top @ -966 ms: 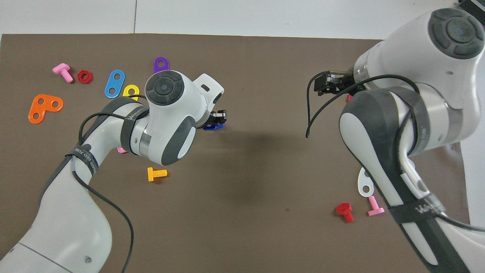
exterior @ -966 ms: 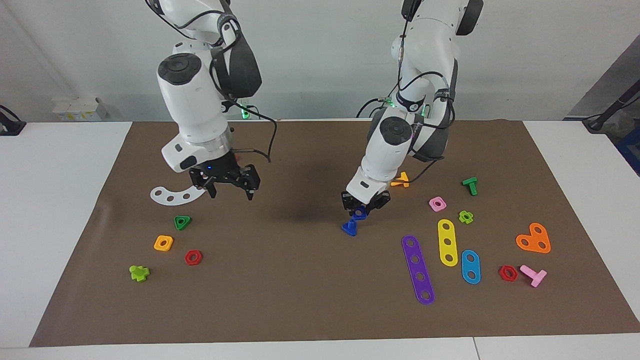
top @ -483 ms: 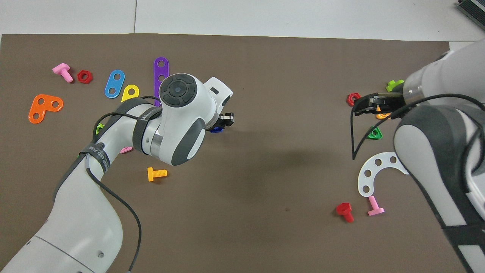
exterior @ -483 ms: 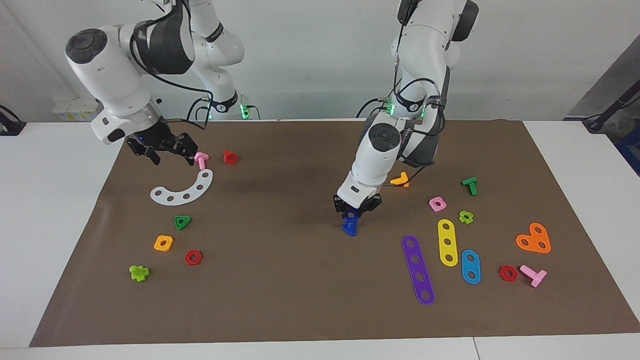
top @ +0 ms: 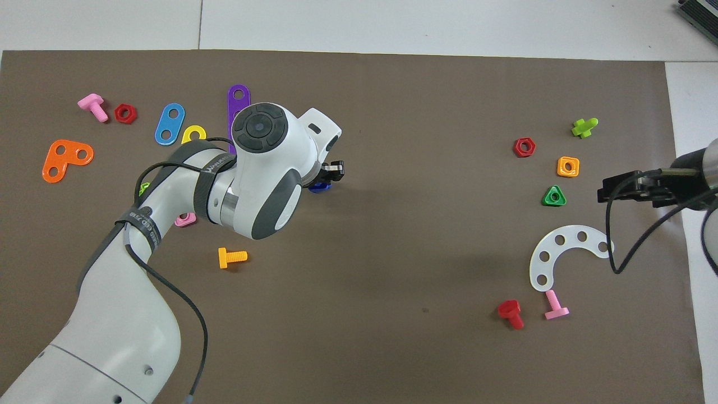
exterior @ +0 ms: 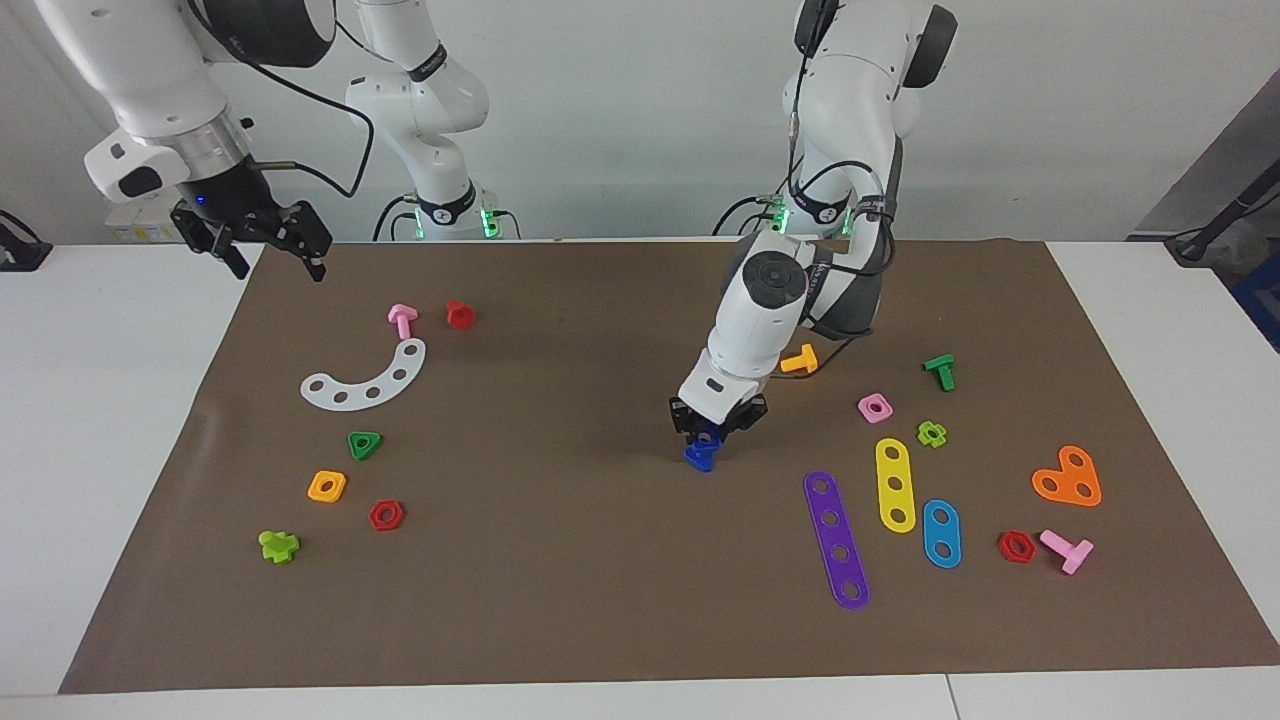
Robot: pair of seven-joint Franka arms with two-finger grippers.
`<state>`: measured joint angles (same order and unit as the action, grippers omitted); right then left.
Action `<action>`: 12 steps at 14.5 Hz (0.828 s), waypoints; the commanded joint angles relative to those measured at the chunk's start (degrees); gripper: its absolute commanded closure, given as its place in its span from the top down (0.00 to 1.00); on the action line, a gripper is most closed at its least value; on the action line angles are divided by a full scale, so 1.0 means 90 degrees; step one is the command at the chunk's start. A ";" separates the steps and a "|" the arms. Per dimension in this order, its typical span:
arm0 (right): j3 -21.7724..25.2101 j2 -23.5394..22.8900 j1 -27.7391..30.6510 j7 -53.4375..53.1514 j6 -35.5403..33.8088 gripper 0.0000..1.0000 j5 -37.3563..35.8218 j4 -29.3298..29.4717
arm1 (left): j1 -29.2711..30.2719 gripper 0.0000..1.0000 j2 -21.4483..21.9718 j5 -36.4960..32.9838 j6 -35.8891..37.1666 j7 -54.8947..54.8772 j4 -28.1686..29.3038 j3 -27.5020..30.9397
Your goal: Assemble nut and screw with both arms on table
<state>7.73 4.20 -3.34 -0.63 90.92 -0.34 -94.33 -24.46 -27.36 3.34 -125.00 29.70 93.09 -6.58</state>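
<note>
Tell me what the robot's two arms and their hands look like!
Both arms are glossy white tubes with rounded dark grey joint caps and grey pads. The left arm has a black band with white lettering, and thin black cables loop along both arms. The left gripper and right gripper are black, two-fingered claws. Little green lights glow at the arms' bases.

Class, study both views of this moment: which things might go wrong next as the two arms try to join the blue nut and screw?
1. The left gripper is shut on blue parts at the mat; nut and screw cannot be told apart, so a lift may separate them.
2. The open right gripper hangs over the mat's edge, away from them, giving no support.
</note>
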 commanded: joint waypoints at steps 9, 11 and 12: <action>-0.0117 -0.0105 0.0000 -0.0437 -0.0591 1.00 -0.0060 0.0403 | -0.0006 0.00 -0.0163 -0.0118 -0.0300 0.0060 0.0017 0.0038; -0.0117 -0.0105 -0.0020 -0.0438 -0.0581 1.00 -0.0070 0.0403 | -0.0016 0.00 -0.0163 -0.0137 -0.0505 0.0060 0.0212 0.0038; -0.0126 -0.0105 -0.0010 -0.0438 -0.0581 1.00 -0.0060 0.0403 | -0.0016 0.00 -0.0163 -0.0137 -0.0534 0.0060 0.0252 0.0058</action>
<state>7.09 3.02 -3.55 -3.58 86.20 -0.37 -90.60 -24.46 -28.64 3.25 -127.56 29.70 93.66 -6.53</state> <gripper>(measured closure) 0.000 0.537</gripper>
